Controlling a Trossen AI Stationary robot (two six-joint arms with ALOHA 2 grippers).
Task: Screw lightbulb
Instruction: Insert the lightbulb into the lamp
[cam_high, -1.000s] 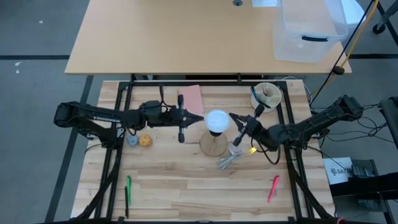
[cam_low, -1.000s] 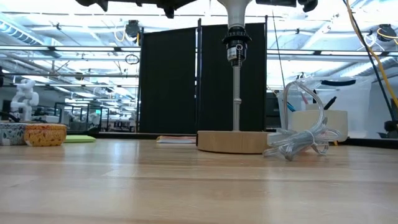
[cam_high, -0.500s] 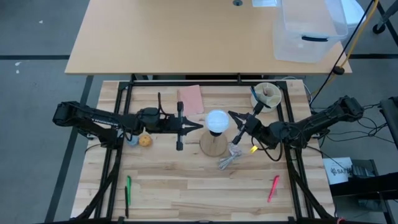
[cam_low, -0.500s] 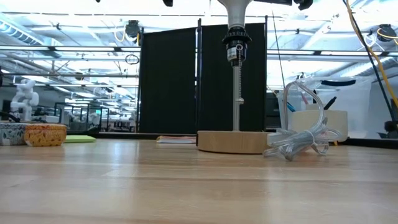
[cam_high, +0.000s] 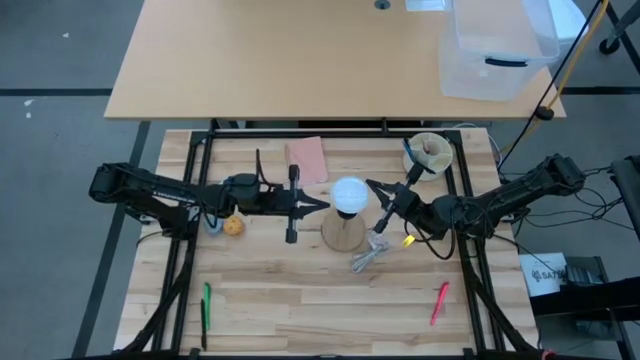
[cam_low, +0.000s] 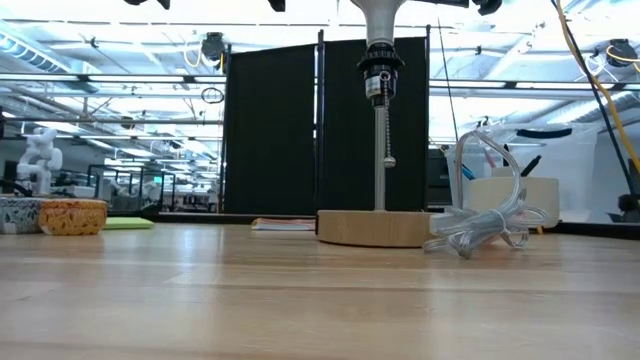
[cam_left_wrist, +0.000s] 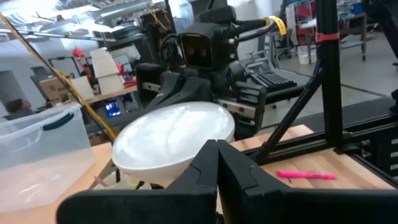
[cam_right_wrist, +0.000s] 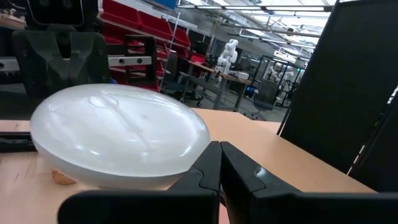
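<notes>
The white lightbulb (cam_high: 349, 194) sits on top of the black socket (cam_low: 378, 75) of a lamp. The lamp's thin stem rises from a round wooden base (cam_high: 343, 232). My left gripper (cam_high: 323, 203) is shut and lies level at the bulb's left side. Its tips stand against the dome's lower edge in the left wrist view (cam_left_wrist: 217, 152). My right gripper (cam_high: 371, 187) is shut and level at the bulb's right side. The dome (cam_right_wrist: 118, 134) fills the right wrist view just beyond its tips (cam_right_wrist: 219, 155). My left gripper's shut fingertips are at the left side of the bulb's dome (cam_left_wrist: 186, 155), level from the table's left. I cannot tell whether they touch it. My right gripper's shut fingertips are at the dome's right side (cam_right_wrist: 186, 149), level from the table's right. I cannot tell whether they touch it.
A tangled bundle of clear cord lies by the wooden base on the near right. A pink pad (cam_high: 306, 158) and a cup with pens (cam_high: 430, 152) are at the far side. A green pen (cam_high: 207, 305) and a red pen (cam_high: 439, 303) lie near the front.
My left gripper has moved a little toward the table's near edge and rolled about its own axis, staying shut at the bulb's left side. The lamp's pull chain has swung slightly. My right gripper has kept still.
</notes>
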